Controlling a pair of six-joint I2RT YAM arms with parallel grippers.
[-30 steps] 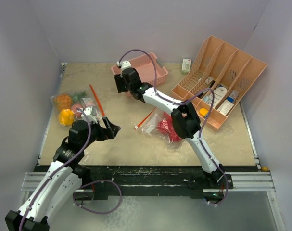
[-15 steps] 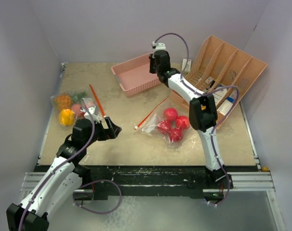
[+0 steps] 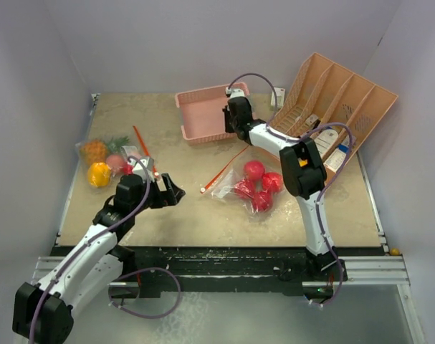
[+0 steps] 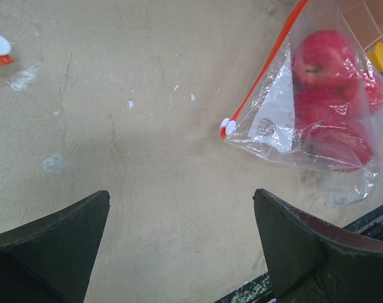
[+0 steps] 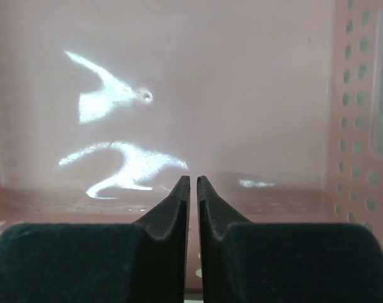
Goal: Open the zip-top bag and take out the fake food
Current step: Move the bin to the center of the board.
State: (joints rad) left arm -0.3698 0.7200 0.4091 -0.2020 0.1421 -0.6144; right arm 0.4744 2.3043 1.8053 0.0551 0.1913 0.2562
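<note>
The top camera looked down from high behind over the whole table (image 3: pixel 196 215). The left wrist camera faced down, low over it, sharing the zip-top bag (image 4: pixel 292 120) at its 2 o'clock. The right wrist camera sat close against the pink basket (image 5: pixel 210 76), 12 o'clock in the top view.

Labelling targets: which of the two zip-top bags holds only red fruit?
The centre bag, in front of the open left gripper. The left-edge bag also holds an orange pineapple and a yellow pepper.

Pink basket (image 3: pixel 203 116) rear ctr; peach organizer (image 3: pixel 348 97) w/ bottles (image 3: pixel 333 154) rt.
</note>
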